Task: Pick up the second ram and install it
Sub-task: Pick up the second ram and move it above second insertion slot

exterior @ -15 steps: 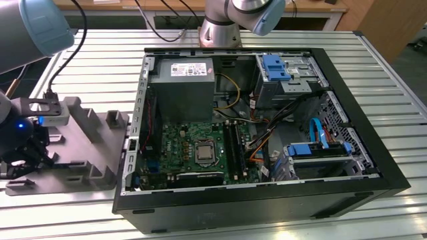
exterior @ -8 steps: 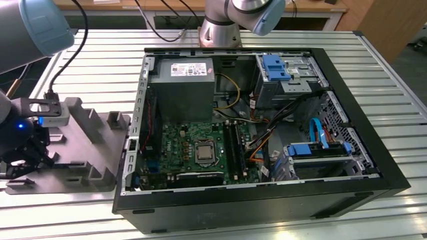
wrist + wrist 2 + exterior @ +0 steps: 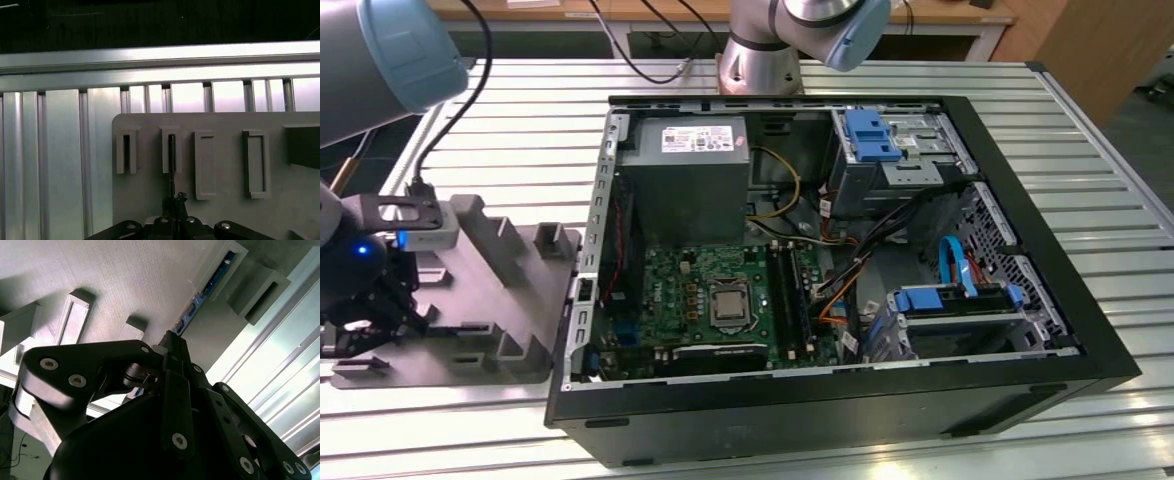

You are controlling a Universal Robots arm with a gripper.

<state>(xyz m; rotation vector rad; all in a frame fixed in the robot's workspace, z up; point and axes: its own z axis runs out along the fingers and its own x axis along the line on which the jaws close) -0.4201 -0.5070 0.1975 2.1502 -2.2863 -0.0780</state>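
Note:
The second ram (image 3: 202, 292) shows edge-on as a thin blue-green strip standing in the slots of the grey holder tray (image 3: 125, 275). In the first wrist view it is a thin dark line (image 3: 171, 165) rising from a tray (image 3: 225, 210) slot. My gripper (image 3: 172, 342) has its black fingers closed together on the near end of the stick, as the first wrist view (image 3: 172, 202) also shows. In the exterior view the gripper (image 3: 367, 320) sits low over the tray (image 3: 494, 300) at the exterior view's left, well away from the green motherboard (image 3: 707, 300).
An open black computer case (image 3: 854, 400) lies beside the tray, with a grey power supply (image 3: 687, 170), black slot rails (image 3: 787, 290), blue drive brackets (image 3: 874, 135) and loose cables inside. Upright grey posts (image 3: 467, 215) rise from the tray. The table (image 3: 520, 110) is ribbed metal.

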